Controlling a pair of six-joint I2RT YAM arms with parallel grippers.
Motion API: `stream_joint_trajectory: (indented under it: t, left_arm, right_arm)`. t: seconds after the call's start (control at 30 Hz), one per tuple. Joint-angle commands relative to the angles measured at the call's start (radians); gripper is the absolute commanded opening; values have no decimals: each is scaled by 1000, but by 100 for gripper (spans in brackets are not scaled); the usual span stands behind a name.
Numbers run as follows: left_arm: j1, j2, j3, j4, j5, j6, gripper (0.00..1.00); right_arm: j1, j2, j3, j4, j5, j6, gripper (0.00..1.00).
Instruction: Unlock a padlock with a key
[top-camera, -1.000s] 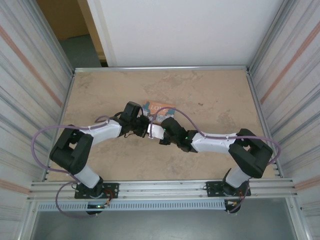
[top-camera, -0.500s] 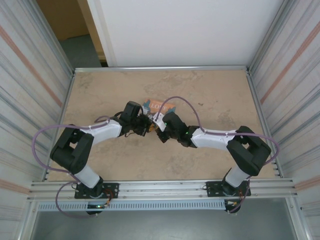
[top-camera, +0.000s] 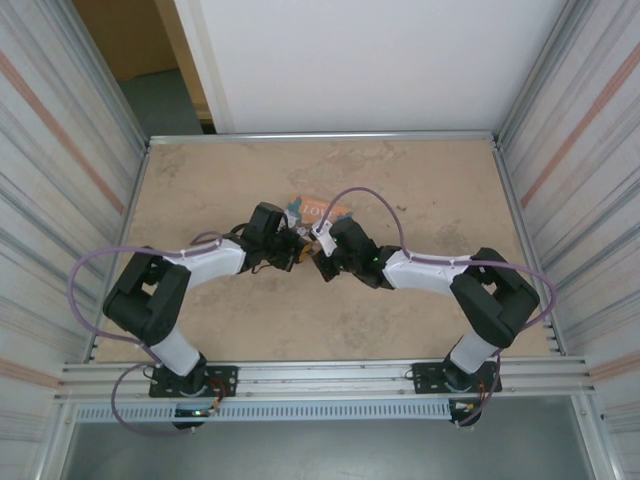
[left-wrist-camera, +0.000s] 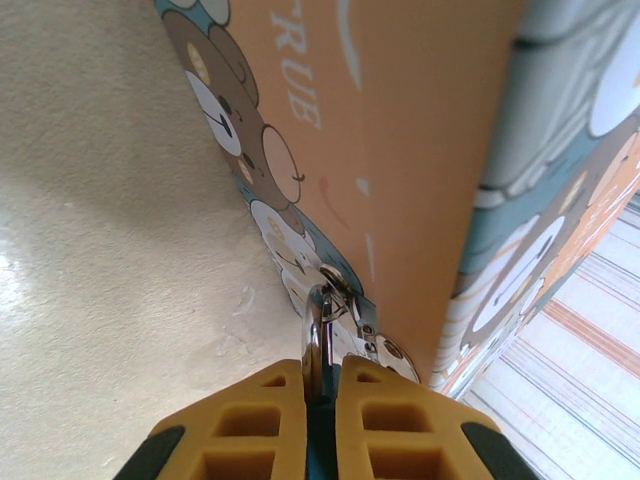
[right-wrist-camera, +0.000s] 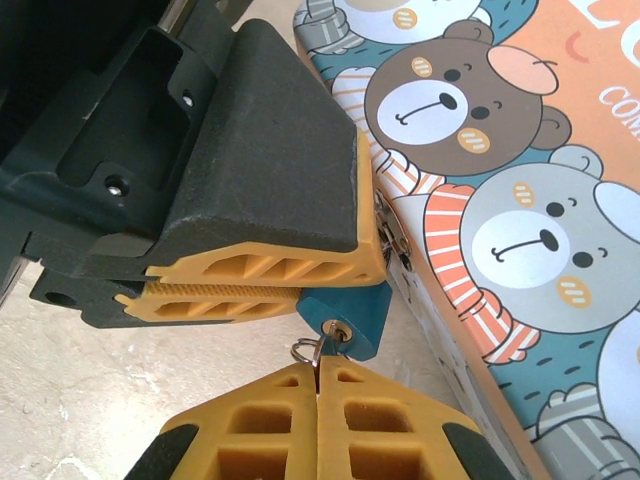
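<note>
Beige tabletop (top-camera: 420, 190), cartoon box (right-wrist-camera: 500, 200). Left gripper (left-wrist-camera: 320, 400) clamps padlock (right-wrist-camera: 345, 312); right gripper (right-wrist-camera: 318, 400) pinches inserted key (right-wrist-camera: 325, 342). Risk: off-axis twist slips key or jams it.

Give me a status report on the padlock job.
Left gripper shut on padlock. Right gripper shut on key at the keyhole. Padlock hooked to box, close alongside.

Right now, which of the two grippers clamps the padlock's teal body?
The left gripper: its pads squeeze the padlock beside the box, while the right gripper is shut at its keyhole end.
</note>
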Motion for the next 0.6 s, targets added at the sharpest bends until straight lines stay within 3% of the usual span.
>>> stream_joint_trajectory:
  t: [0.0,0.43,0.57]
  left_arm:
    - [-85,10,45,21,141,-22,0]
    - [-182,113,159,-25,33,-30,0]
    - [-182,103,167,-62,-10,-2,19]
  right_arm:
    - [-56,22,-19,-2,32,54,0]
    - [-184,-55,-162,21,-62,161,0]
    - [-202,-75,-192,33,-75,168,0]
